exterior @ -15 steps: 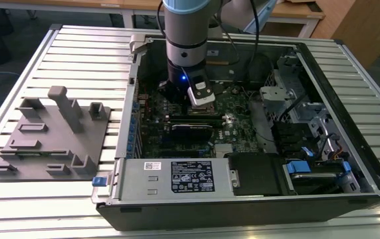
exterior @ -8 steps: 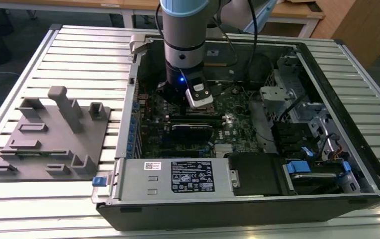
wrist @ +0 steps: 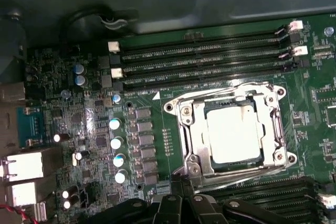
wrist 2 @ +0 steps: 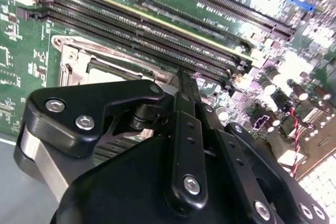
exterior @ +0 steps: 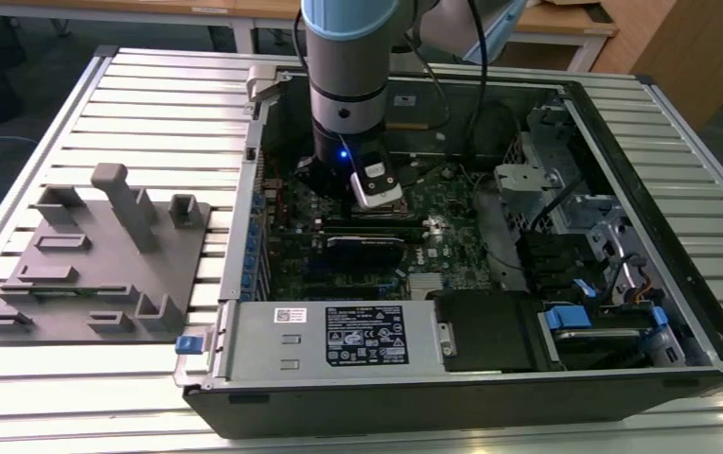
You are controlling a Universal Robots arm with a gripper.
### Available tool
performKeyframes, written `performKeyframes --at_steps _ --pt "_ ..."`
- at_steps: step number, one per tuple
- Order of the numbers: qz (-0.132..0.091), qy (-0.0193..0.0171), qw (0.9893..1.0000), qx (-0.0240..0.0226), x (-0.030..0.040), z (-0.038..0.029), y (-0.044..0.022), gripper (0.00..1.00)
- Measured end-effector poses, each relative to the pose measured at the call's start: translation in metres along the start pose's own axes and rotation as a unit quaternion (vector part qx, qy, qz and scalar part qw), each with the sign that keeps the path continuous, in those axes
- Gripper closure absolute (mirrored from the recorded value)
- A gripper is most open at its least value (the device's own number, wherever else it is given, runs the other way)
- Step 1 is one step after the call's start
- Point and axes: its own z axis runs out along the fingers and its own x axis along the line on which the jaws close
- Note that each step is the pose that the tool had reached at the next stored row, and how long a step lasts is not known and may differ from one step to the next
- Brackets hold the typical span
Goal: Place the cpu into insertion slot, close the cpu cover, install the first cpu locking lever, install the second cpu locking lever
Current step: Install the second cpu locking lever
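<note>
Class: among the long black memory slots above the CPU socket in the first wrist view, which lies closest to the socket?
The lowest memory slot, the row directly bordering the cpu cover; the others lie farther away.

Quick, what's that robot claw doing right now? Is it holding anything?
Gripper: fingers together, shut, nothing seen between them; the tips sit at the edge of the cpu cover, which lies down over the cpu.

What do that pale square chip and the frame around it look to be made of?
The cpu looks like metal with a dull, matte silver top: flat and evenly pale, no sharp reflections. The cpu cover framing it seems to be thin stamped steel, shinier, with bright glints along its edges. Neither can be confirmed by look alone.
</note>
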Motion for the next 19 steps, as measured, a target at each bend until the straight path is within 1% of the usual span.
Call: performKeyframes --at_steps 3,5,8,10,12,19 --pt "0.000 0.0013 1.0000 -0.0091 0.0000 0.0005 -0.0004 0.90" --pt "0.001 0.0018 0.9999 -0.0130 0.0000 0.0008 -0.0007 0.90" --pt "0.001 0.0020 0.9999 -0.0135 -0.0001 0.0006 -0.0008 0.90" --pt "0.001 0.0021 0.9999 -0.0136 -0.0001 -0.0009 -0.0007 0.90" --pt "0.001 0.0021 0.9999 -0.0136 -0.0003 -0.0051 -0.0004 0.90" --pt "0.001 0.0020 0.9999 -0.0136 -0.0018 -0.0283 0.0016 0.90"
